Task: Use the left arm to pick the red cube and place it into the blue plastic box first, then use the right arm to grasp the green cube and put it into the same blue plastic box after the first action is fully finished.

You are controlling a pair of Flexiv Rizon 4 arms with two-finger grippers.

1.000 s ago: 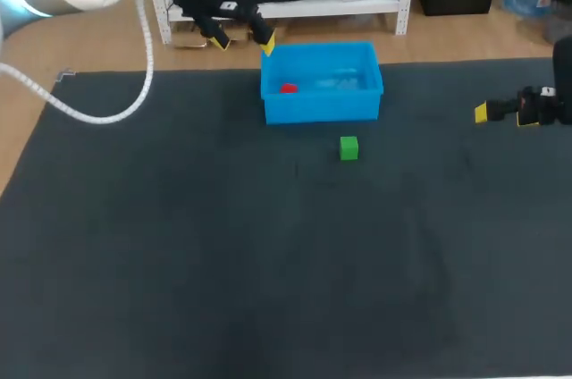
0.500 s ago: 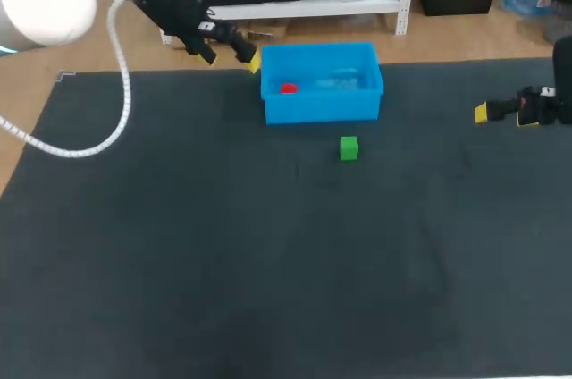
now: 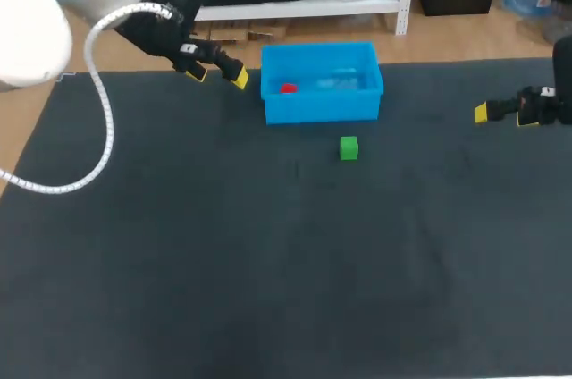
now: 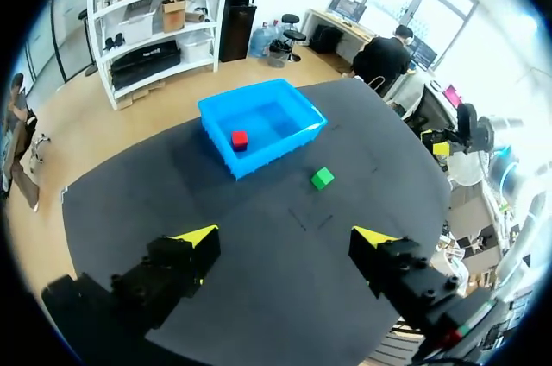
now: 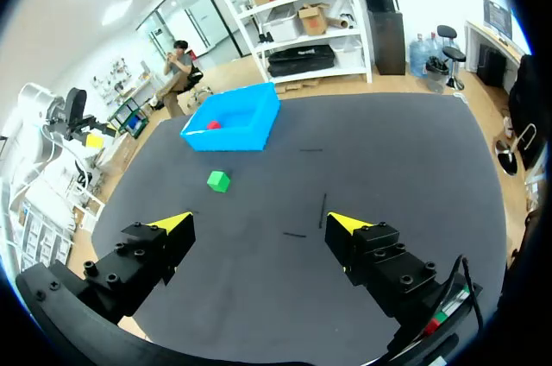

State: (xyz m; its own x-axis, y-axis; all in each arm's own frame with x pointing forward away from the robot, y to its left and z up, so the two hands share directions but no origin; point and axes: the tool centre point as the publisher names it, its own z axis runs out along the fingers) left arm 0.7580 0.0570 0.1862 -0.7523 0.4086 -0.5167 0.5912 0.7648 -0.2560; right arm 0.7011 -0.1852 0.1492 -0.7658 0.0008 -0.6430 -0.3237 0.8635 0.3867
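We found the red cube (image 3: 288, 88) lying inside the blue box (image 3: 322, 109), near its left end, so we judged the first half of the job done. The left claw (image 3: 217, 75) hung just outside that end of the box, its fingers spread wide with nothing between them. We took that open, empty stance beside the wall to mean the left arm was finished with the box and out of the way.

The green cube (image 3: 349, 147) sat untouched on the dark mat (image 3: 268, 263), just in front of the box's front wall and a little apart from it. The right claw (image 3: 502, 113) was at the mat's right edge, well apart from the cube, its fingers also spread and empty. We judged it was parked there so that it would not cross the left arm's work before the red cube was safely in.

A white cable (image 3: 98, 129) looped from the left arm over the mat's left side, far from the cube. A few thin marks (image 5: 323, 209) lay flat on the mat near the green cube and were no hindrance. Nothing stood between the right claw and the cube. The one thing to mind, in our view, was the box wall close behind the cube, which a descending finger could nudge.
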